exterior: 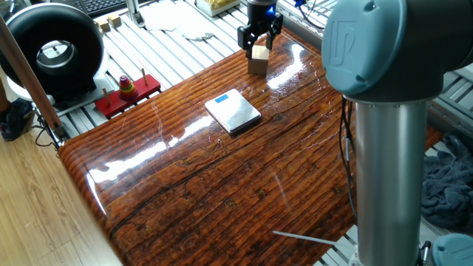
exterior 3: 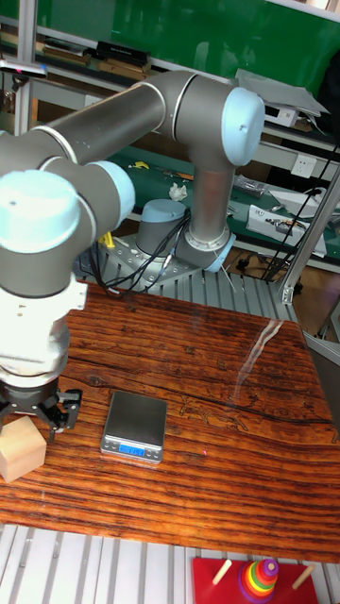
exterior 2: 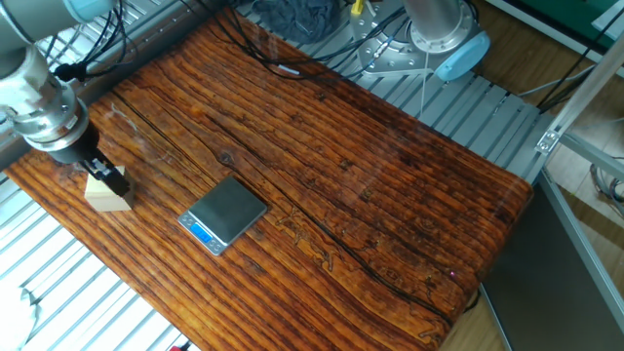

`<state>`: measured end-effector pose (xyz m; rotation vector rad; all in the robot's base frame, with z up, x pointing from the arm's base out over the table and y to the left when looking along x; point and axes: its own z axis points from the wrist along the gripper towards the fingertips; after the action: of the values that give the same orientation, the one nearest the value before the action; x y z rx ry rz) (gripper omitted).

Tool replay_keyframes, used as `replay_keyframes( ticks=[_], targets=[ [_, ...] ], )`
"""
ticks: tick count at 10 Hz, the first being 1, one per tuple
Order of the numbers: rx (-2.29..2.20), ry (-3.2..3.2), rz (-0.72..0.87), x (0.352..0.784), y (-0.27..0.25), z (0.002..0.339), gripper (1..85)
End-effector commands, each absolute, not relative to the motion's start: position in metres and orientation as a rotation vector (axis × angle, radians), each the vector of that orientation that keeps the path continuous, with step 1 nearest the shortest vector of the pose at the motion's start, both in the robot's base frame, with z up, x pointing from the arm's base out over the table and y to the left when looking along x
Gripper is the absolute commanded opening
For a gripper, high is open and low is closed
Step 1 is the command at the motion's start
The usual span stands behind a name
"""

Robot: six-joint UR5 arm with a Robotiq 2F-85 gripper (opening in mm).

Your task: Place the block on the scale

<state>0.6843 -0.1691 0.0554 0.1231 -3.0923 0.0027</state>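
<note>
Tall fixed view: our gripper (exterior 3: 36, 412) sits over the block (exterior 3: 21, 449), fingers straddling its top; we can't tell whether they pinch it. Block rests near the table (exterior 2: 390, 185) edge, scale (exterior 2: 223, 214) apart.

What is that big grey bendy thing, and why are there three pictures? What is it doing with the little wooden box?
The grey bendy thing is a robot arm. Three cameras photograph the same wooden table at one moment: two from different sides, and one tall picture from the front. At the arm's end is the gripper, a hand with two black fingers. It sits right at the top of the block, a plain wooden cube, with a finger on either side; whether it is squeezing yet is hard to tell. The flat silver square with a blue strip is the scale, for weighing things. The block stands beside it, not on it yet. A toy with coloured rings lies off the table's edge.
</note>
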Motion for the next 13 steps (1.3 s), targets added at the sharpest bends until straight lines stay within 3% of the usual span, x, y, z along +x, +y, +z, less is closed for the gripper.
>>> replay_keyframes(
  ticks=[1, 4, 13],
  targets=[
    [0.553, -3.060, 0.064, 0.688, -0.165, 0.066, 69.0],
    [0.904, -2.965, 0.203, 0.694, -0.186, 0.067, 69.0],
    [0.989, -2.996, 0.039, 0.682, -0.182, 0.037, 69.0]
  ],
)
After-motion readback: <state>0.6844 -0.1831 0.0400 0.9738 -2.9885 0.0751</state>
